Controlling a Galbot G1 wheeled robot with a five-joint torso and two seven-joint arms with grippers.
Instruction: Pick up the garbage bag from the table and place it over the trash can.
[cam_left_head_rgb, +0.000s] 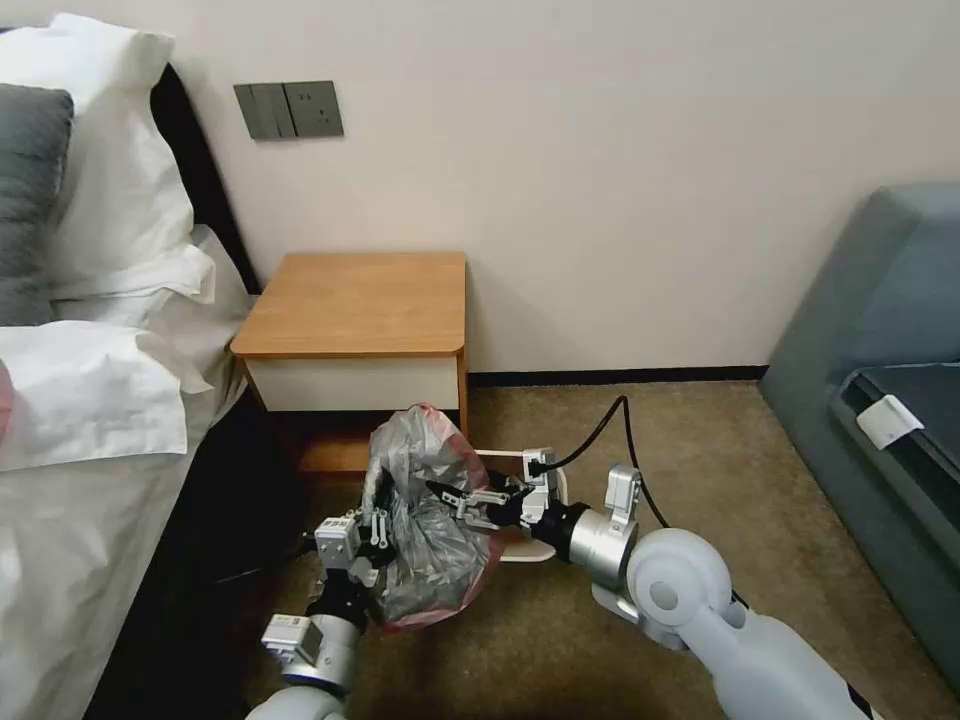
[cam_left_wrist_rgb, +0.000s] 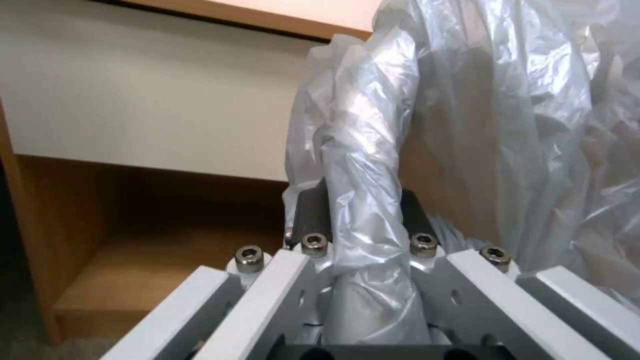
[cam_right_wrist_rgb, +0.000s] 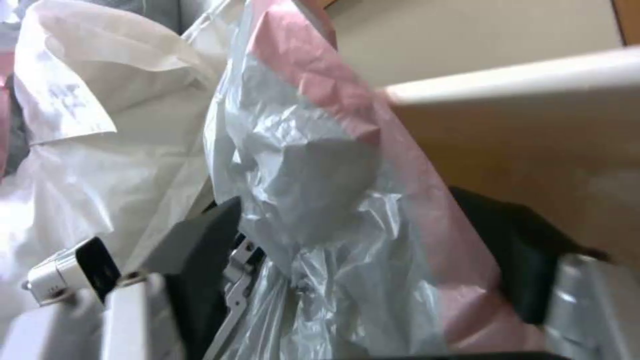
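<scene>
The garbage bag (cam_left_head_rgb: 430, 520) is crumpled grey plastic with a pink rim, bunched low before the table (cam_left_head_rgb: 360, 305). The trash can (cam_left_head_rgb: 530, 505) sits just behind it, mostly hidden.

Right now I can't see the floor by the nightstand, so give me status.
Left gripper shut on garbage bag. Right gripper closing on its other side. Bag bunched in front of trash can, off table. No obstruction seen.

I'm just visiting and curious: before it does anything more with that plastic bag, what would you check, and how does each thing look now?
1. Left end effector grips the garbage bag: ok, a fold is pinched.
2. Right end effector grips the bag: not yet, plastic sits between its fingers.
3. Bag off the table: ok.
4. Bag mouth spread open: not ok, bunched.
5. Bag over the trash can: not yet, held in front of it.
</scene>
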